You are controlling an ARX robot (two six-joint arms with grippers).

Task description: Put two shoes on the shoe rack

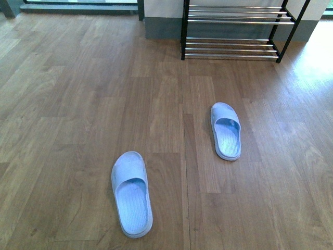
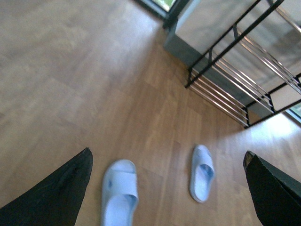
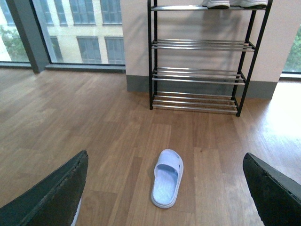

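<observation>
Two shoes, only their white soles showing at the edge of the right wrist view, sit side by side on the top tier of the rack. Seen from the front, the rack stands at 1 o'clock, with two slippers on the floor at 7 and 3. Left gripper and right gripper are both spread wide, holding nothing. Placing looks unfinished — next, I'd judge, just confirm both shoes sit square.
</observation>
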